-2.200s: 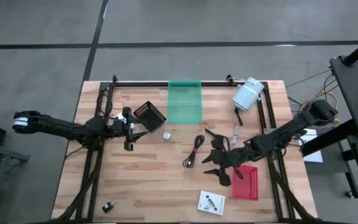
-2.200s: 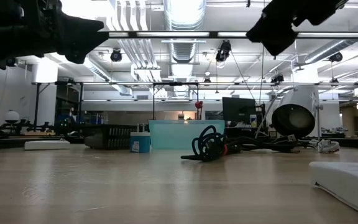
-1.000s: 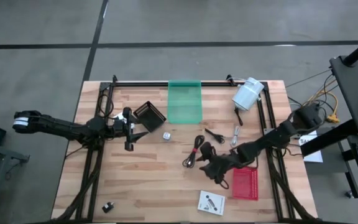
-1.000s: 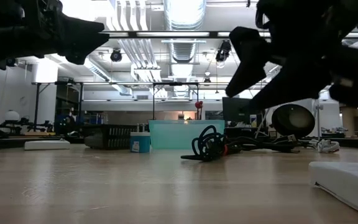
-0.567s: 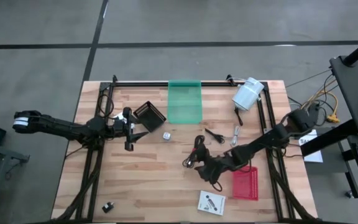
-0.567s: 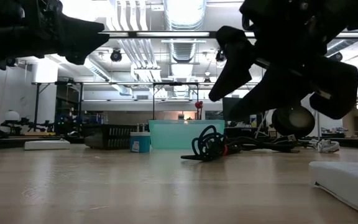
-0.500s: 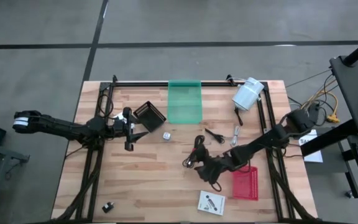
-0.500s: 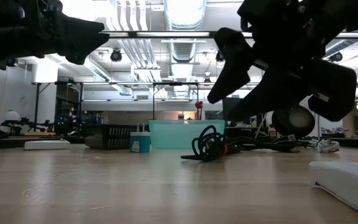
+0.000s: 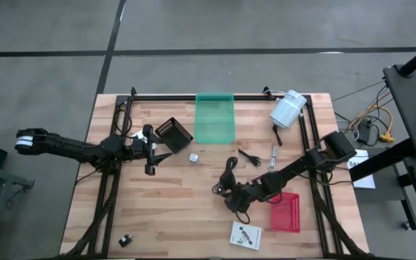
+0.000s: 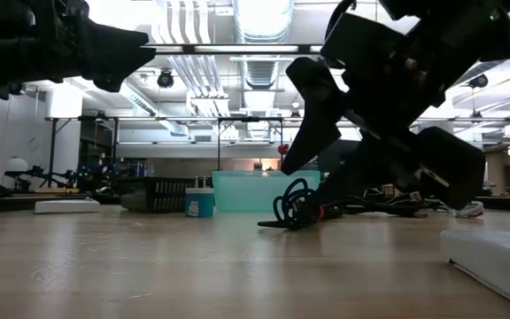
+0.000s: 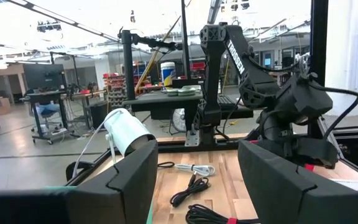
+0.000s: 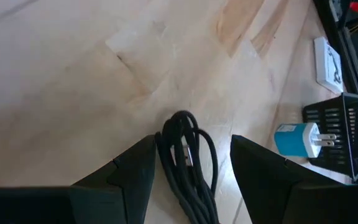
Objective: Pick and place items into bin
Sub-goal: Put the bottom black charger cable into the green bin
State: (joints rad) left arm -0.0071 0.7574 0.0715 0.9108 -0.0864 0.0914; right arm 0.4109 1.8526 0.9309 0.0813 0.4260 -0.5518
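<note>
Wooden tabletop (image 9: 157, 209) below: my right fingers (image 12: 191, 165) have swung over from the red tray, now spread wide astride the coiled black cable (image 12: 188, 155), empty, ready to close. My left fingers (image 11: 194, 180) wait open.

In the high view the right gripper (image 9: 235, 200) covers the near end of the cable (image 9: 227, 176) — contact can't be judged there. In the right wrist view the cable (image 12: 188, 155) runs off the frame's edge between the fingers. The black piece (image 9: 126, 240) at the bench's front left corner is too small to identify — likewise the print on the packet (image 9: 245, 235)
</note>
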